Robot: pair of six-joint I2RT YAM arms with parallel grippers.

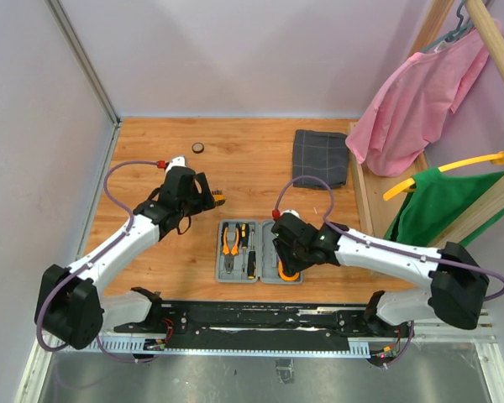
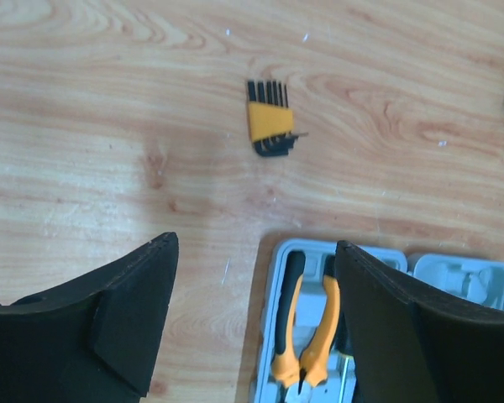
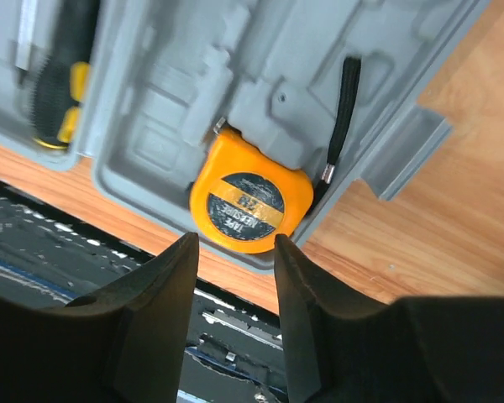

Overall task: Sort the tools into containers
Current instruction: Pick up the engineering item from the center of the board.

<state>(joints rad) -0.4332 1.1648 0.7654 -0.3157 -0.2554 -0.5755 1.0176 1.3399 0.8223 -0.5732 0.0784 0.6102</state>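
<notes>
Jaws first: we see the left gripper [image 2: 254, 243] spread wide, nothing between its black fingers [image 2: 130, 319], just bare wood. Over on the other side the right gripper [image 3: 233, 248] has its jaws parted too. The gap is empty, and the orange tape measure [image 3: 250, 201] sits just past the tips, bedded in a corner pocket of the grey case [image 3: 319, 67], its black wrist strap trailing alongside.

Moving outward, the pliers [image 2: 307, 336] lie in the case's left half, and a black-and-yellow screwdriver [image 3: 55, 75] rests in its slot.

Now the loose one. The hex key set [image 2: 270, 126] lies on the table [image 2: 84, 126], outside the case and beyond its far edge, straight ahead of the left jaws and a touch to their right. Its long keys point away from the wrist, so we judge the fingers would close across its narrow width with little turning. From the top view it sits just beside the left gripper [image 1: 207, 195], while the right gripper [image 1: 283, 265] is busy over the case, so the left arm is clearly nearer.
</notes>
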